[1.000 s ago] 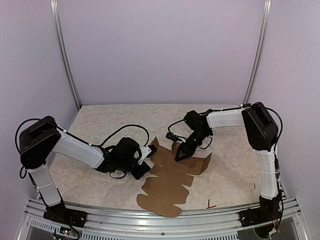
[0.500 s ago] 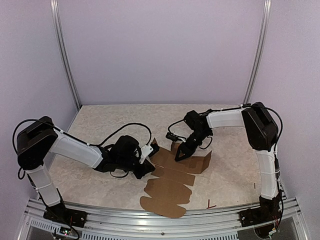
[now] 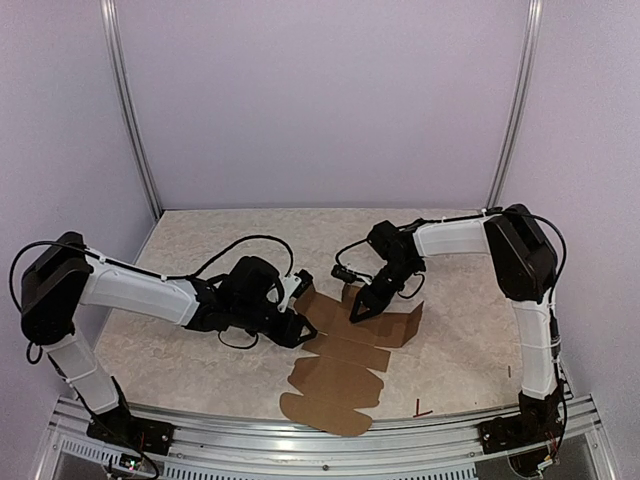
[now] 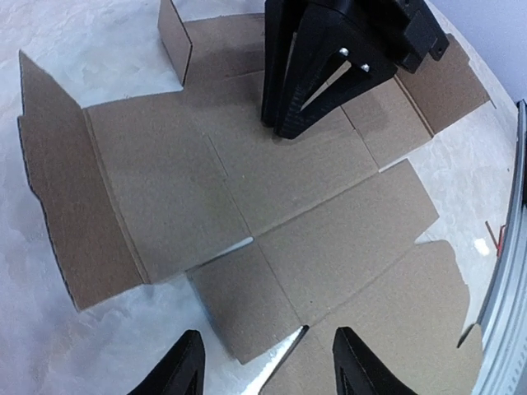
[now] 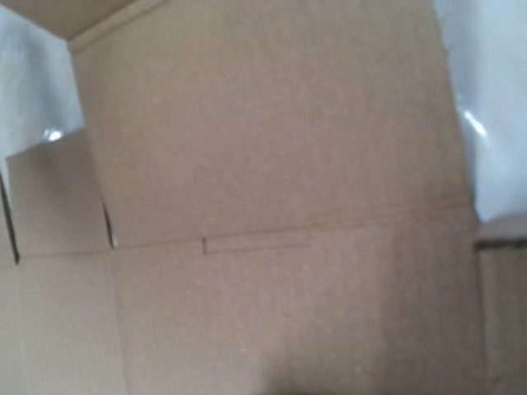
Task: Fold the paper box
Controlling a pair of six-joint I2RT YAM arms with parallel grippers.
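On the tabletop (image 3: 200, 240), my right fingers (image 4: 278, 90), seemingly together, pin the unfolded brown cardboard paper box (image 4: 280, 189); left fingers (image 4: 185, 374), apart, next grip its raised side flap (image 4: 58, 189).

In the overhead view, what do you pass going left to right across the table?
From the left: left arm's black joint → left tool → right tool → red mark → right arm's black joint. The paper box stretches beneath both tools, so it has no single place.
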